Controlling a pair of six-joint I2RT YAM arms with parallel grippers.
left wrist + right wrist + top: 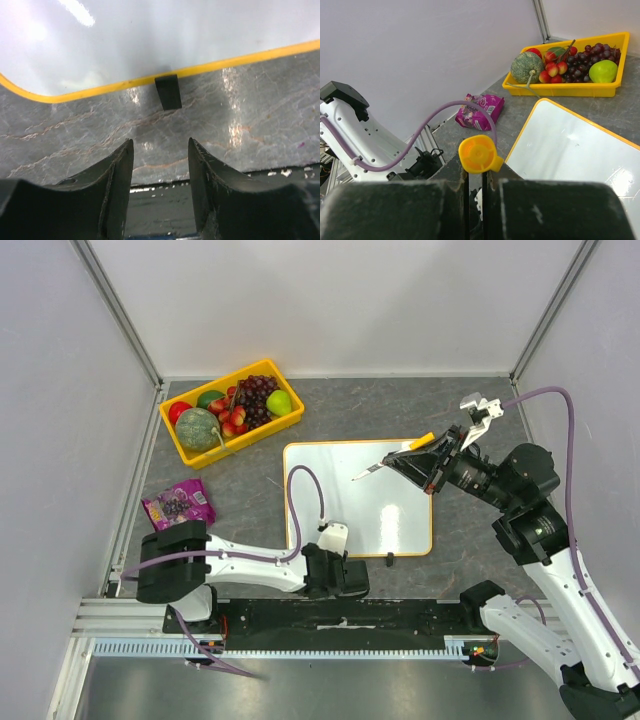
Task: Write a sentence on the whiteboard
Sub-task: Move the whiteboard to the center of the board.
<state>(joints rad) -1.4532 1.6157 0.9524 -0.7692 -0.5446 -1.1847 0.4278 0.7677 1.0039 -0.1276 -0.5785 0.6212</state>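
Tools: two on view.

Right tool [425, 458]: jaws pinched narrow on a marker [375, 469]. The marker's yellow butt end stands up between them. Its tip points down and to the left over the upper middle of the whiteboard [350, 515]. I cannot tell from here whether the tip touches the surface.

Left tool [161, 145]: jaws partly apart with nothing between them. It sits low over the counter [470, 530], just short of the whiteboard's near edge, in line with a small black foot [167, 92] on the rim. It is not touching the board.

Whiteboard: flat on the counter between the two arms, with an orange-yellow rim all round. The face is bare white, showing only glare.

Sentence: none present. No stroke or letter shows in any view.

Other items: yellow crate [190, 452] of fruit at the far left, just clear of the board's back left corner. A purple snack packet [178, 504] lies near the left arm, also clear of the board.

Progress, as I judge it: the marker is in hand and poised over the board, so the preparation looks finished. All of the writing is left to do. The left tool may be placed to steady the near edge, though that is only a guess.
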